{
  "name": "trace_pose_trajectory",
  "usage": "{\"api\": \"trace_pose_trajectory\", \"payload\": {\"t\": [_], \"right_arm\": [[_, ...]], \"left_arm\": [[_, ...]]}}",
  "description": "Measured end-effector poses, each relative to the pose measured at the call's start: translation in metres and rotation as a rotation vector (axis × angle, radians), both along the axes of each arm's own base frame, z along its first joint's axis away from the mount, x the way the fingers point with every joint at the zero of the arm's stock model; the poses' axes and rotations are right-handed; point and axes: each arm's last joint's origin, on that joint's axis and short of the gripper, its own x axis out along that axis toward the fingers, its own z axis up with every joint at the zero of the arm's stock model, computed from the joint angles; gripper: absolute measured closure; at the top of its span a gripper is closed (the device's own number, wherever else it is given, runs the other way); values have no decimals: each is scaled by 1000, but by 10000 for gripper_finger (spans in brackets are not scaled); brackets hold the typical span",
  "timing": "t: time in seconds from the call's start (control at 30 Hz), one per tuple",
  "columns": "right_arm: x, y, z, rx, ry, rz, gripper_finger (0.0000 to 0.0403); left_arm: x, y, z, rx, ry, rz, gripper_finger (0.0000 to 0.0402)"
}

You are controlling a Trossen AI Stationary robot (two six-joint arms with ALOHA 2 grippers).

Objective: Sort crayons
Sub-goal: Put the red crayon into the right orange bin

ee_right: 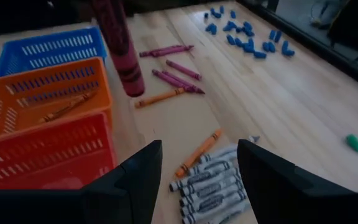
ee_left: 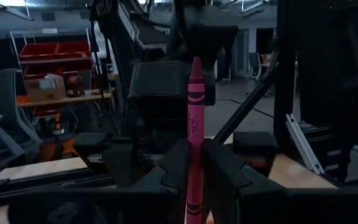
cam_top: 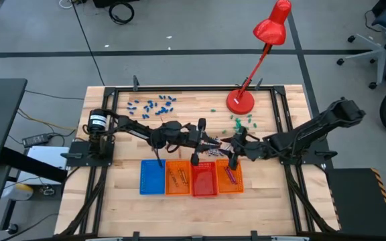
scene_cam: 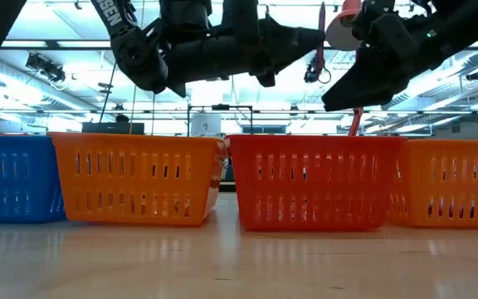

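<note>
A magenta crayon (ee_left: 194, 143) stands upright between the fingers of the left gripper (ee_left: 194, 171), which is clenched on its lower half, tip pointing up; in the right wrist view the same crayon (ee_right: 118, 43) hangs above the table near the trays. From overhead, the left gripper (cam_top: 213, 142) sits near the table's centre, just at 12 o'clock of the red tray (cam_top: 204, 178). The loose crayons (ee_right: 207, 180) lie on the wood: a silvery grey bunch with 1 orange one beside it, and several magenta ones (ee_right: 174, 71) plus another orange farther off. 2 orange crayons (ee_right: 67, 106) lie inside an orange tray (ee_right: 42, 93). The right gripper (ee_right: 197, 165) hovers over the grey bunch with its fingers spread wide, gripping nothing; overhead it (cam_top: 236, 144) is at 3 o'clock of the left one. A blue tray (cam_top: 152, 177) lies at 9 o'clock of the row. Stubby blue bits (cam_top: 154, 104) are scattered toward 11 o'clock, and a red lamp (cam_top: 250, 63) stands at 1 o'clock.
</note>
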Motion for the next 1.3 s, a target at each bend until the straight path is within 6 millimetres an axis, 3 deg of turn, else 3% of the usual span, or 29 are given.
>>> {"api": "trace_pose_trajectory", "payload": {"t": [0.27,0.47,0.97,1.1,1.3], "right_arm": [[6,7,8,-47,-95,54,195],[8,10,16,-89,-164,58,222],[8,11,18,-91,-179,61,376],[8,10,18,-89,-180,58,376],[8,11,17,-86,-168,59,359]], "left_arm": [[0,-1,0,1,-3,-1,352],[0,-1,1,2,-8,-1,352],[1,1,-3,6,34,15,351],[1,1,-5,2,58,44,339],[1,1,-7,-4,84,55,273]]}}
